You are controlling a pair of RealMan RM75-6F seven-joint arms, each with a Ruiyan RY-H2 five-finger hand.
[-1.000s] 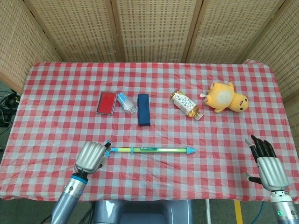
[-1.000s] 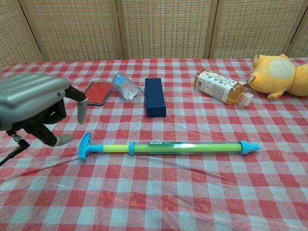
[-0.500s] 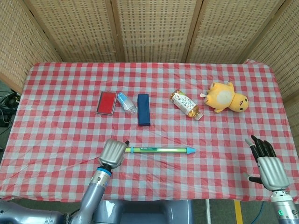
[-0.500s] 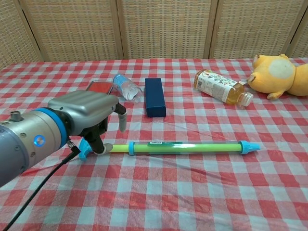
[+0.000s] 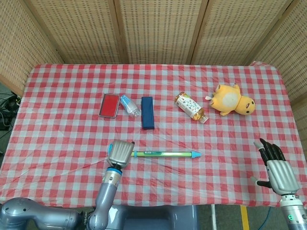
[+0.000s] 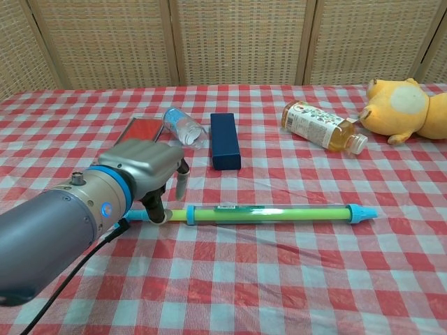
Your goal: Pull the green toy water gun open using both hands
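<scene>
Silver-backed and knuckles up, the left hand (image 6: 143, 169) sits over the plunger end of the green toy water gun (image 6: 265, 213), its forearm running back toward the near edge of the red-and-white checked tablecloth (image 5: 62, 110). In the chest view its fingers (image 6: 180, 183) curl downward around the gun's thin rod just short of the blue collar, but whether they actually clamp it or only cage it cannot be told; the blue T-handle peeks out on the hand's far side at 9 o'clock. In the head view the same hand (image 5: 120, 153) covers most of that end.

At the table's 4 o'clock corner the right hand (image 5: 275, 166) hovers well apart from the gun, dark fingers (image 5: 269, 150) spread and pointing to 12 o'clock, holding nothing.

The water gun lies flat along the near part of the table, running from 9 to 3 o'clock: a clear yellow-green barrel, a blue ring near the left hand, and a blue nozzle cap at the 3 o'clock tip.

Beyond it, toward 12 o'clock, lie a red flat case (image 5: 109, 105), a small water bottle (image 5: 130, 105), a dark blue box (image 5: 147, 113), a tea bottle (image 5: 192, 107) and a yellow plush toy (image 5: 233, 100).
</scene>
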